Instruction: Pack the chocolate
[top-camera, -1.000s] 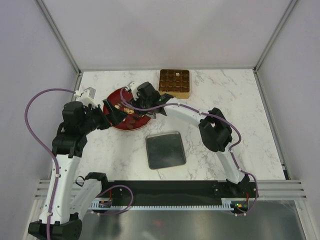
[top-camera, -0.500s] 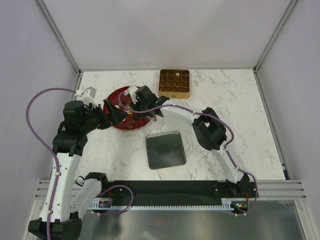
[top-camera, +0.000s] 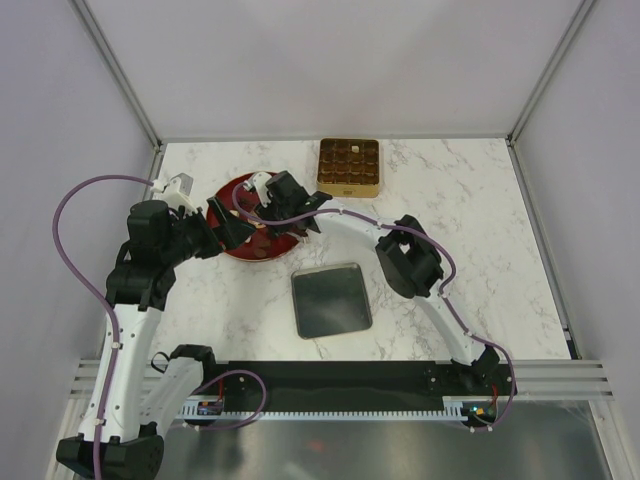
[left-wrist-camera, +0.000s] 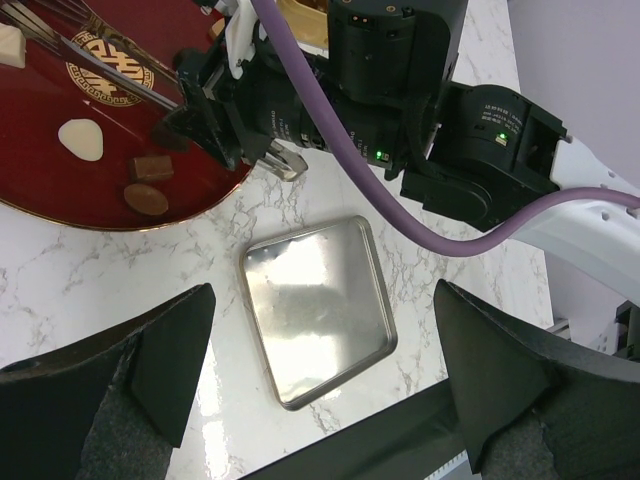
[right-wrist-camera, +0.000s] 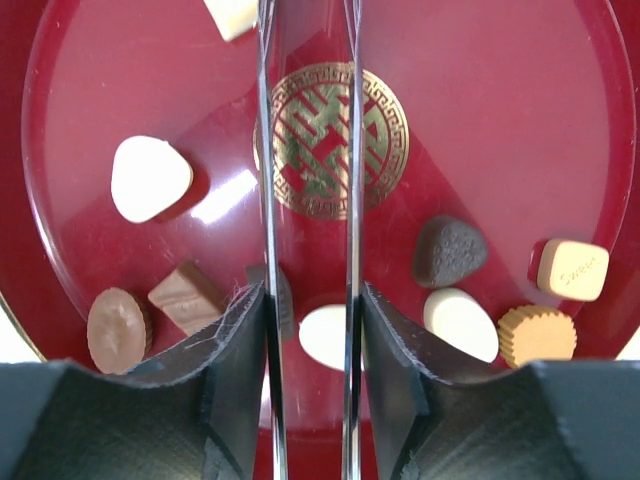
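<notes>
Top external view: the white marble table (top-camera: 480, 250) carries everything. On it, the round red dish (top-camera: 252, 251) sits upper left of centre, the square silver metal tray (top-camera: 331, 300) lies below it, and the gridded gold box (top-camera: 349, 166) is at upper centre (probably where the pieces get packed). Over the dish, the right gripper (right-wrist-camera: 308, 300) is clamped on long metal tweezers (right-wrist-camera: 265, 150), tines apart, which suits small pieces. Beside the dish, the left gripper (left-wrist-camera: 325, 340) stands wide apart and holds nothing, probably on standby. Most visible chocolate (right-wrist-camera: 150, 178) lies loose in the dish. The cream piece (right-wrist-camera: 322, 338) between the tines is partly hidden, so its axis is unclear. The dark teardrop piece (right-wrist-camera: 449, 250) points toward the frame top.
</notes>
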